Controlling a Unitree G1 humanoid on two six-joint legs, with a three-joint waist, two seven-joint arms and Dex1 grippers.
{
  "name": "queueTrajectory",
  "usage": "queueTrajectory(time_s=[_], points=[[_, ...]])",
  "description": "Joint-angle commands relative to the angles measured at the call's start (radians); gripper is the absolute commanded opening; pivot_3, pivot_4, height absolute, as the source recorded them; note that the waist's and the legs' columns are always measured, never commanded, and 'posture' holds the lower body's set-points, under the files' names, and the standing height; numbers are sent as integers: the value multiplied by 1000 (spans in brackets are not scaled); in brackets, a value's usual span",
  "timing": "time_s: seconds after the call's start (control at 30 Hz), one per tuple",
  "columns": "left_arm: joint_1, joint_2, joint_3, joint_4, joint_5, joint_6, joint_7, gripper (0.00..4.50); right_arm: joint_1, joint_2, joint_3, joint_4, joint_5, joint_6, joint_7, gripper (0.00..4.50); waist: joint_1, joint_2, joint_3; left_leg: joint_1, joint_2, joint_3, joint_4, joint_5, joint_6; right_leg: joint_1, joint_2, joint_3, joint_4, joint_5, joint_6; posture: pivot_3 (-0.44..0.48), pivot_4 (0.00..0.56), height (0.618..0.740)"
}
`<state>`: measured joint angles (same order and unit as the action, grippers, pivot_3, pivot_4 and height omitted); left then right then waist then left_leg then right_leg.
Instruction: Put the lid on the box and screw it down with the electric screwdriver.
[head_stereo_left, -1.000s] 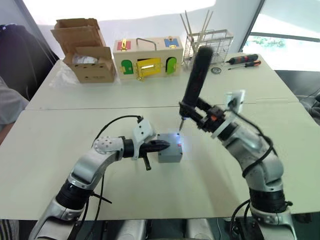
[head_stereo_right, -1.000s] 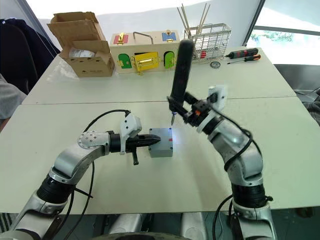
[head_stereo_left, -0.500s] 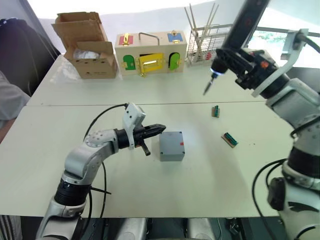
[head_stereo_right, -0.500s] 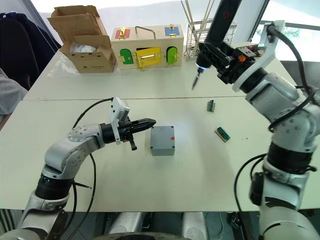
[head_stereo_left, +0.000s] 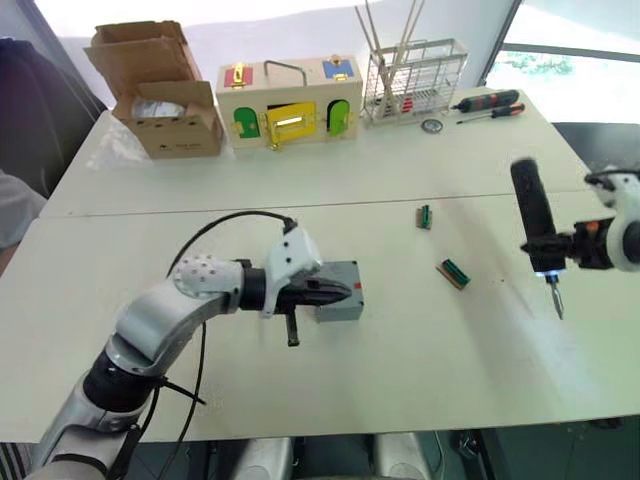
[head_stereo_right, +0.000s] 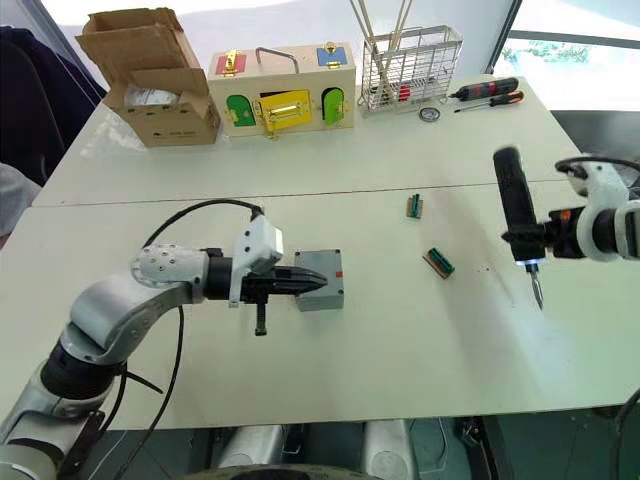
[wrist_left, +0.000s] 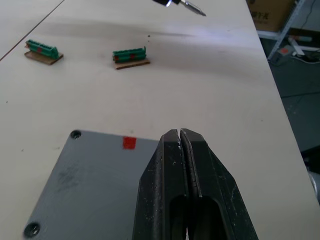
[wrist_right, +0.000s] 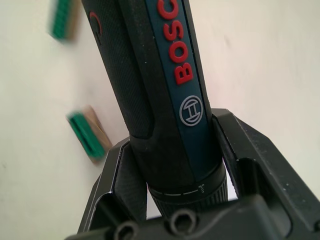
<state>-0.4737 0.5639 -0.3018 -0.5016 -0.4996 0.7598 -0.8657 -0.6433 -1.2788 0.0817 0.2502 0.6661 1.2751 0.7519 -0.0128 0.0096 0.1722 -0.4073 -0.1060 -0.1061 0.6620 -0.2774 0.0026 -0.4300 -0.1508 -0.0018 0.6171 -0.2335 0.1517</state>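
The grey box (head_stereo_left: 347, 308) sits mid-table with the lid (wrist_left: 90, 185) on top. The lid shows screw heads at its corners and a small red mark by its edge. My left gripper (head_stereo_left: 338, 292) is shut with nothing in it, and its fingers (wrist_left: 172, 165) lie across the lid's top. Whether they touch it I cannot tell. Far to the right, my right gripper (head_stereo_right: 548, 236) is shut on the electric screwdriver (head_stereo_right: 511, 200), a thick black and blue tool. It is held nearly upright, lit bit (head_stereo_left: 557, 301) pointing down just above the table, well away from the box.
Two green terminal blocks (head_stereo_left: 424, 215) (head_stereo_left: 453, 272) lie between the box and the screwdriver. Along the far edge stand a cardboard box (head_stereo_left: 160, 110), a wooden box with coloured doors (head_stereo_left: 285, 100), a wire basket (head_stereo_left: 412, 75) and hand screwdrivers (head_stereo_left: 485, 102).
The right arm carried the screwdriver away from the box, swung it up and right, then lowered it bit-down at the right side. The left gripper drew back, then returned over the lid.
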Motion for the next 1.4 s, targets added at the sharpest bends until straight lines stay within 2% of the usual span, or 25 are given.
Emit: queueTrajectory(time_s=[0.03, 0.2, 0.47, 0.67, 0.73, 0.87, 0.9, 1.0, 1.1, 1.2, 1.33, 1.4], points=[[11, -9, -36, -29, 26, -31, 2, 0, -58, -23, 31, 93, -83, -19, 84, 1772, 2, 1, 1, 0, 0, 0, 0, 0, 0, 0, 0, 0, 0, 0, 0, 0, 150, 740], [7, -34, -45, -15, 50, -47, 17, 0, -123, 5, 112, 207, -169, -2, 173, 1772, 4, 1, 1, -1, -1, 0, 1, 2, -4, 0, 0, 0, -2, 0, 0, 0, 150, 740], [41, -105, 11, 7, 33, -41, 83, 0, -275, 101, 232, 481, -381, -148, 276, 1772, 3, 2, 1, -1, -1, 0, 2, 2, -4, 1, 0, 0, -2, 0, 1, 0, 150, 740], [60, -101, 91, 2, -72, 77, 95, 0, -361, 176, 267, 658, -513, -250, 322, 1772, 2, 1, 1, -1, -1, 0, 3, 2, -5, 1, 0, 0, -1, 0, 1, 0, 150, 740], [61, -93, 96, -5, -78, 88, 95, 0, -381, 196, 262, 700, -545, -276, 328, 2794, 2, 1, 1, -1, -1, 0, 4, 2, -5, 1, 0, 0, -1, 1, 1, 0, 150, 740], [64, -87, 108, -25, -98, 103, 106, 0, -398, 215, 260, 735, -594, -311, 363, 4239, 4, 1, 1, -1, -2, -1, 4, 2, -5, 2, 0, 0, -1, 1, 1, 0, 150, 740], [65, -86, 110, -27, -100, 105, 109, 0, -399, 217, 258, 739, -605, -320, 369, 4474, 3, 1, 1, -1, -2, -1, 4, 2, -5, 1, 0, 0, -1, 1, 1, 0, 150, 740], [70, -85, 130, -31, -120, 117, 119, 0, -400, 223, 228, 729, -632, -367, 328, 4474, 3, 1, 1, -1, -2, -1, 4, 2, -5, 2, 0, 0, -1, 1, 1, 0, 150, 740], [90, -68, 254, -11, -171, 144, 155, 0, -418, 197, 164, 607, -660, -498, 229, 4474, 1, 2, 1, -1, -2, -1, 4, 3, -5, 1, 0, 1, 0, 1, 1, 0, 150, 740], [129, -42, 365, -12, -221, 166, 180, 0, -352, 154, 87, 404, -634, -516, 230, 4474, 0, 2, 1, -1, -1, -1, 2, 3, -6, -1, 0, 1, 1, 1, 1, 0, 150, 740], [234, 46, 457, -42, -250, 180, 160, 0, -163, 171, -175, 18, -462, -399, 218, 4474, 3, 2, 1, -1, 0, -2, 0, 3, -7, -1, 1, 0, 0, 1, 1, 0, 150, 740], [314, 118, 481, -69, -258, 187, 118, 0, 3, 229, -331, -223, -339, -328, 236, 4474, 5, -1, 0, -1, -1, -2, 2, 3, -7, 0, 0, 0, 0, 1, 1, 0, 150, 740]])
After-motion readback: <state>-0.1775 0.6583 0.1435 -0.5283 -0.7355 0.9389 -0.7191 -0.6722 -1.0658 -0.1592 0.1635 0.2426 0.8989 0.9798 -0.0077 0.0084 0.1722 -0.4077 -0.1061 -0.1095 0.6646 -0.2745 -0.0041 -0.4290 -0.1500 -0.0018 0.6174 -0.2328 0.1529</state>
